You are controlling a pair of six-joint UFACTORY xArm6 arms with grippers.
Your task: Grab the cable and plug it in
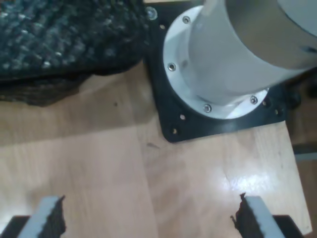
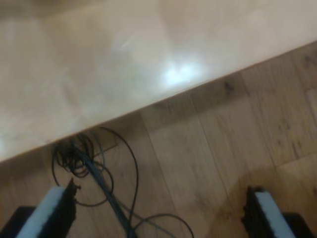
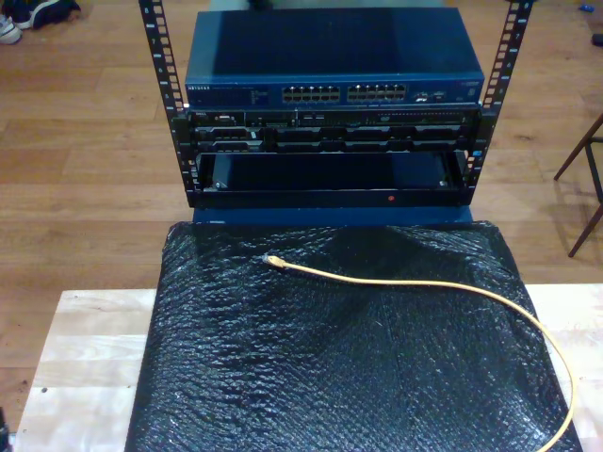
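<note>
The yellow cable [image 3: 415, 282] lies loose on a black bubble-textured mat [image 3: 330, 377] in the exterior view. Its plug end [image 3: 272, 259] points to the left, and the rest curves off to the exterior view's right and down. A blue network switch [image 3: 330, 66] with rows of ports [image 3: 344, 94] sits at the top of the rack behind the mat. My first gripper [image 1: 151, 223] is open above bare wooden table, holding nothing. My second gripper [image 2: 158, 218] is open too, hanging past the table's edge over the floor, with nothing between its fingers.
A white arm base [image 1: 233, 54] on a black plate [image 1: 171, 114] stands close ahead of my first gripper, beside a corner of the mat [image 1: 59, 39]. Thin dark wires [image 2: 94, 173] lie on the floor under the table edge [image 2: 163, 96]. A chair leg [image 3: 584, 179] is at the exterior view's right.
</note>
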